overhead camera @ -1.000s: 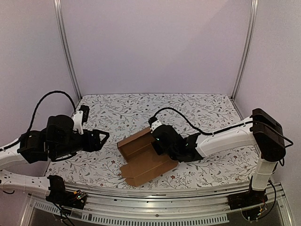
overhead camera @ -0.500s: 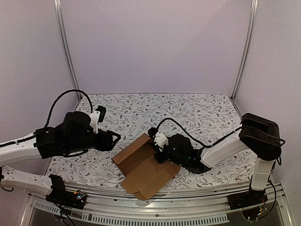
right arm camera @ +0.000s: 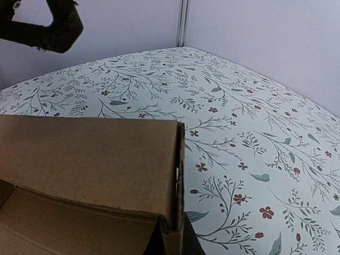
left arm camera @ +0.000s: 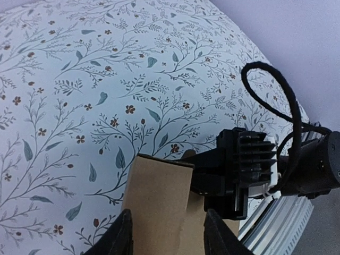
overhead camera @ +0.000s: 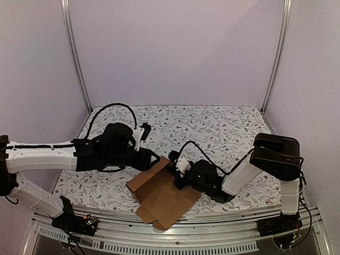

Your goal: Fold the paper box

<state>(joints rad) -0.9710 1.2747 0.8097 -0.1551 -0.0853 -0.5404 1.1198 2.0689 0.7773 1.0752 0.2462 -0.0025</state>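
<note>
The paper box [overhead camera: 162, 195] is a brown cardboard sheet, partly folded, lying near the table's front edge. My right gripper [overhead camera: 177, 174] is shut on a folded wall at the box's far right side. In the right wrist view that doubled wall [right arm camera: 95, 159] is pinched between the dark fingers [right arm camera: 195, 245] at the bottom edge. My left gripper [overhead camera: 152, 159] is at the box's far left corner. In the left wrist view it [left arm camera: 169, 223] is open, and its fingers straddle an upright cardboard flap [left arm camera: 156, 196] without closing on it. The black right gripper body [left arm camera: 241, 170] sits just behind that flap.
The table has a floral cloth [overhead camera: 223, 127]. A metal rail [overhead camera: 212, 218] runs along the front edge just below the box. Frame posts [overhead camera: 74, 53] stand at the back corners. A black cable [left arm camera: 281, 101] loops above the right wrist.
My left arm has reached right, from the table's left side up to the box's far corner. The right gripper has drawn nearer the front, and the box has turned and slid frontward with it.
</note>
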